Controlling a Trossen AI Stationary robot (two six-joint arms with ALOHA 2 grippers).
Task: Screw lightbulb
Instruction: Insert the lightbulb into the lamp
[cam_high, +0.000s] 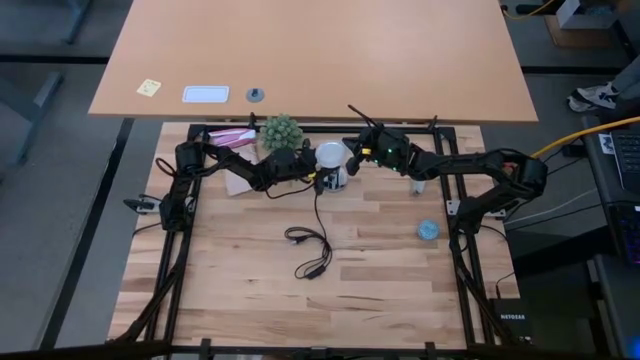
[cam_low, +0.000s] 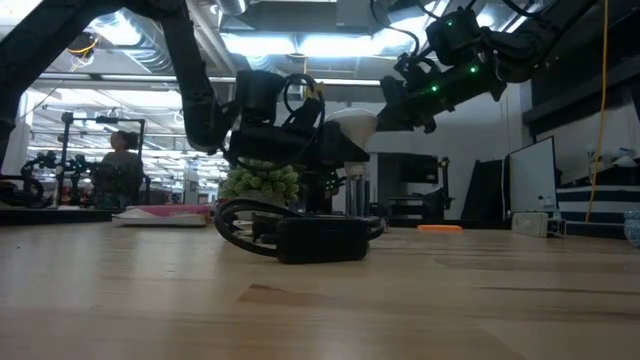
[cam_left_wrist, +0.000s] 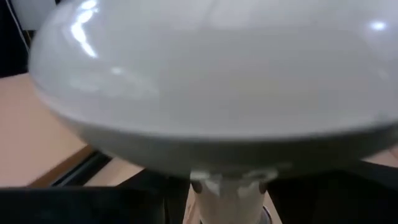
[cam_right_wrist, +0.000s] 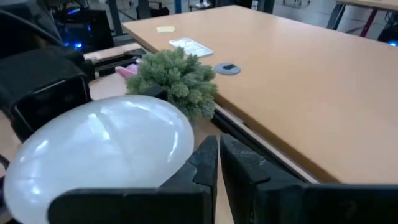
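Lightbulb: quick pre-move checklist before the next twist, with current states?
1. Lightbulb upright, dome up, at the table's far edge between both arms: ok.
2. Left gripper at the parts under the dome: ok. What it grips: cannot tell.
3. Right gripper shut, fingers together beside the dome, not around it: not ok for a twist.
4. Screw base seated in its socket: cannot tell, hidden under the dome.
5. Black cord lies slack on the table, nearer than the arms: ok.
6. Small green plant sits close behind the bulb: cannot tell if there is room to swing.
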